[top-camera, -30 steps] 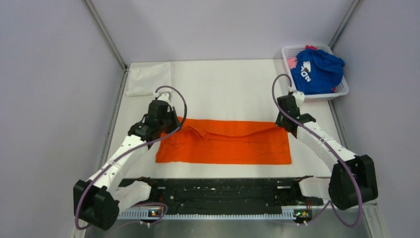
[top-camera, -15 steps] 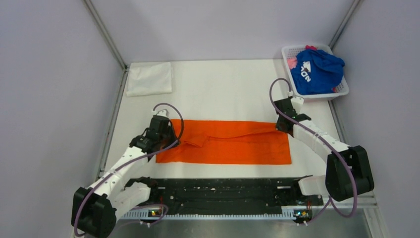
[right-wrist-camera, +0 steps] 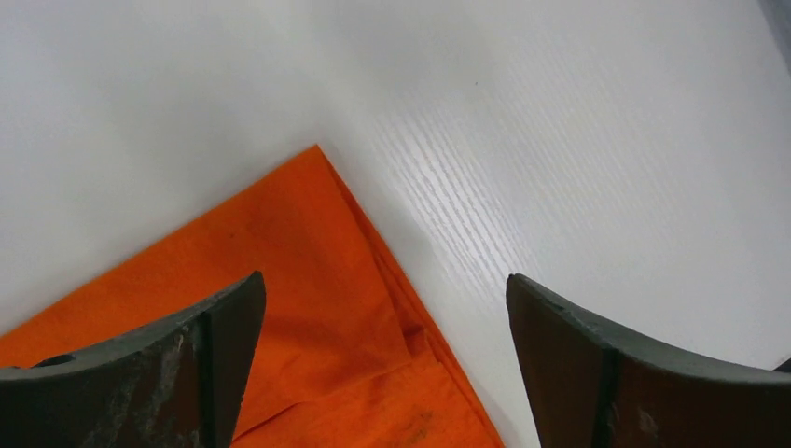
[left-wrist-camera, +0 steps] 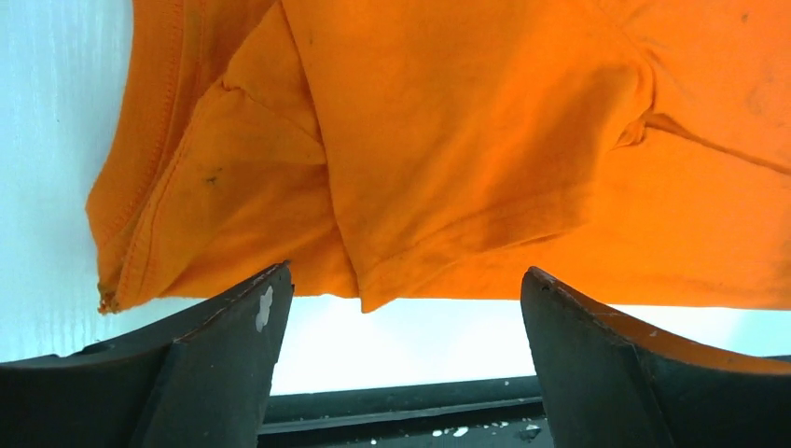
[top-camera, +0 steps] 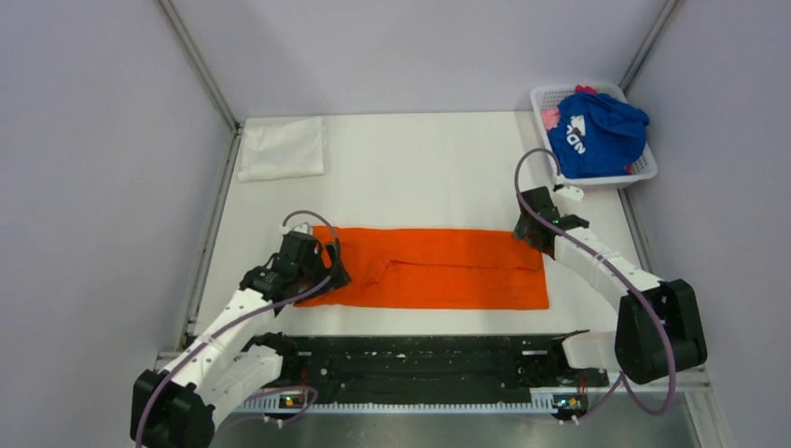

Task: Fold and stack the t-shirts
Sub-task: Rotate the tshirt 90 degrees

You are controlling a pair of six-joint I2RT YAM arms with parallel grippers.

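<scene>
Overall: long fold on orange t-shirt [top-camera: 448, 275] looks just finished; both tools have let go of it.
Table [top-camera: 420, 168]: white; orange t-shirt lies across its middle.
Orange t-shirt: flat long band running L-R. The far edge was a bit raised 1 s ago and is now down. Sleeve flap [left-wrist-camera: 466, 159] is tucked in over the body at the L end.
Basket [top-camera: 644, 173]: well beyond far-R corner of orange t-shirt; unchanged.
Blue t-shirt [top-camera: 597, 135]: bunched in basket, white lettering up, not yet folded.
White cloth [top-camera: 280, 149]: folded, well beyond far-L corner of orange t-shirt.
Pink t-shirt [top-camera: 550, 119]: only a scrap shows in basket, at L side of blue one.
L gripper [top-camera: 326, 271]: has slid from far-L corner of orange t-shirt back to its L end, nearer side. Fingers spread wide, nothing between them; sleeve hem just ahead in wrist cam.
R gripper [top-camera: 530, 233]: hardly moved, over far-R corner of orange t-shirt. Jaws apart, holding nothing.
Meaning: prob. next is an end-to-end fold. 2 shirts untouched, so task is early.
</scene>
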